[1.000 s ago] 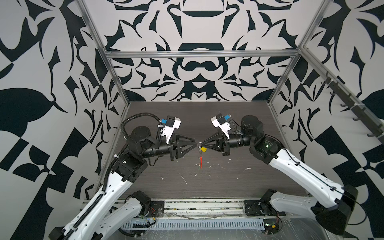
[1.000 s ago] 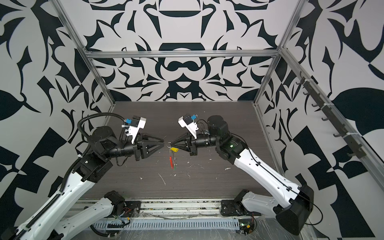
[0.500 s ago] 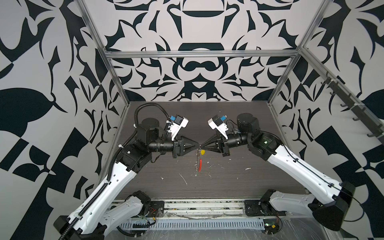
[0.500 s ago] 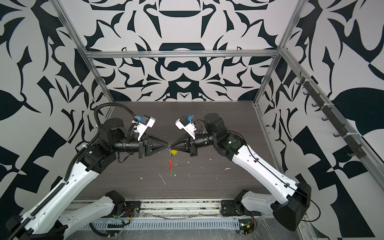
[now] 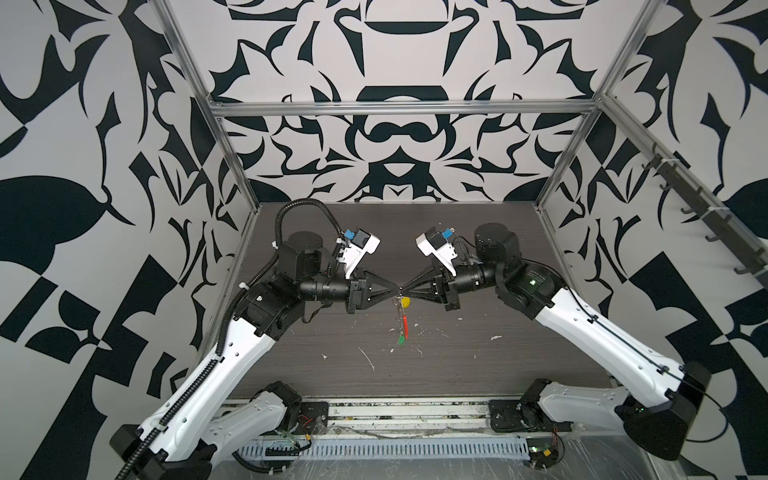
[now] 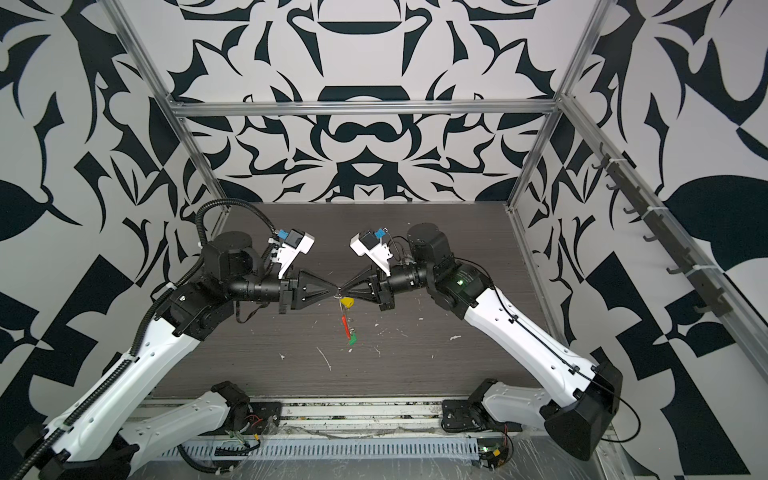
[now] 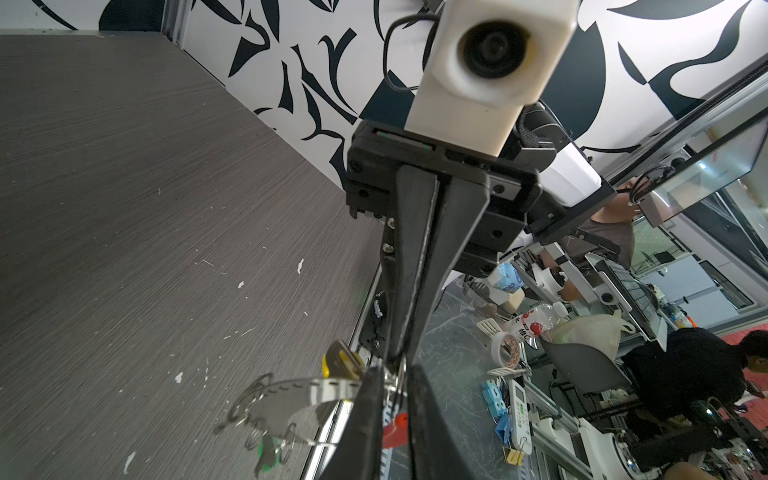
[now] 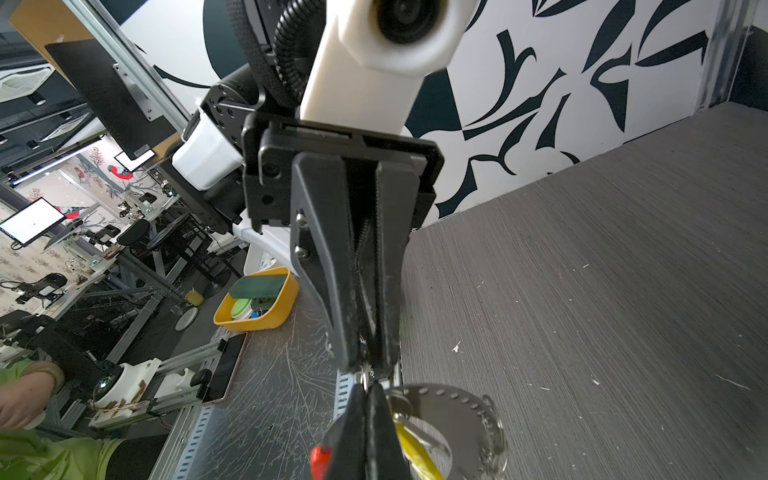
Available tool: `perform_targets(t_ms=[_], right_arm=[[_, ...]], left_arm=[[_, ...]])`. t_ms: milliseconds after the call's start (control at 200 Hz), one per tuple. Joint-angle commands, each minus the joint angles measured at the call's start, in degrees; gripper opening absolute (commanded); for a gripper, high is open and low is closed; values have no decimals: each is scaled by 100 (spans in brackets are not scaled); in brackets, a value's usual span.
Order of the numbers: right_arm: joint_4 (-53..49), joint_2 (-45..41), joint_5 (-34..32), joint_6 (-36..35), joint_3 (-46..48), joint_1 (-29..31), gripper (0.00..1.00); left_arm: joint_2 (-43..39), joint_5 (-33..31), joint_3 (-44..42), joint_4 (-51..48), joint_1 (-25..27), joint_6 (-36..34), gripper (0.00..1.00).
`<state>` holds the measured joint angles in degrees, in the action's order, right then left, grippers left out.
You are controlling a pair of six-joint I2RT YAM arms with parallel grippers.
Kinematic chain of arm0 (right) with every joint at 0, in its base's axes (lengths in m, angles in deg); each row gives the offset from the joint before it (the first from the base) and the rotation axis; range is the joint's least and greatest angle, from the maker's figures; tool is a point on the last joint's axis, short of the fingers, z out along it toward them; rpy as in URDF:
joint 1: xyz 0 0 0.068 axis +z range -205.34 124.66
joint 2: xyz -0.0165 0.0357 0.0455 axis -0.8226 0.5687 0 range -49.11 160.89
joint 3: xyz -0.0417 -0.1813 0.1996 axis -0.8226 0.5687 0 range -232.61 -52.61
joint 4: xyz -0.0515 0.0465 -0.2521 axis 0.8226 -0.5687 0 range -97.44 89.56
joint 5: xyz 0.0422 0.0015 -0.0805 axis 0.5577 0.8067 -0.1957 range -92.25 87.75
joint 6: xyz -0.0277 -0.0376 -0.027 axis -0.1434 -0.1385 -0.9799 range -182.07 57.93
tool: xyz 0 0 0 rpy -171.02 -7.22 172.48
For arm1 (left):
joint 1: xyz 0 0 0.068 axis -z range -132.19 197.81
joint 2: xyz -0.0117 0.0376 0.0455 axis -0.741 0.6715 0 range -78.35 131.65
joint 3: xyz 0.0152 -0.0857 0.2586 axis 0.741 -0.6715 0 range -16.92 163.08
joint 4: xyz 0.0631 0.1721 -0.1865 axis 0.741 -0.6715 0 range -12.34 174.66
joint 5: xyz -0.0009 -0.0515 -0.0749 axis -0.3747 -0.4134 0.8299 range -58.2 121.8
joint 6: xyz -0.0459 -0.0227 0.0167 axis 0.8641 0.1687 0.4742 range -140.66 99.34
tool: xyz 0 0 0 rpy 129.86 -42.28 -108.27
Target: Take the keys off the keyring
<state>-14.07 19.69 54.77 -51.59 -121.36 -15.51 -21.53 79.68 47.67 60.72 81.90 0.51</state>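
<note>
Hanging over the middle of the desk [image 5: 519, 353], the keyring [image 5: 405, 326] is pinched in the closed right fingers [image 5: 419, 289]; the narrow left fingers [image 5: 374, 291], grip unclear, likely need firm hold before sliding the yellow key [image 5: 406, 301] off

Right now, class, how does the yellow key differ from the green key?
The yellow key hangs high on the keyring; the green key hangs at its bottom, below the red sleeve. The yellow key sits beside the right gripper; the green key hangs clear of it. Both are on the keyring.
</note>
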Motion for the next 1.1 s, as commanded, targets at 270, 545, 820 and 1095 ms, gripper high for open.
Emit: perform_targets(t_ms=[270, 545, 820, 1095], right_arm=[[23, 16, 82, -123, -345, 7, 0], [-181, 38, -8, -269, -401, 57, 0], [-139, -21, -195, -305, -402, 98, 0], [572, -649, -1312, -87, 191, 119, 38]], left_arm=[[134, 184, 234, -141, -7, -104, 15], [176, 189, 288, -171, -7, -122, 12], [154, 188, 277, -123, -7, -91, 0], [-257, -270, -90, 455, -7, 64, 0]])
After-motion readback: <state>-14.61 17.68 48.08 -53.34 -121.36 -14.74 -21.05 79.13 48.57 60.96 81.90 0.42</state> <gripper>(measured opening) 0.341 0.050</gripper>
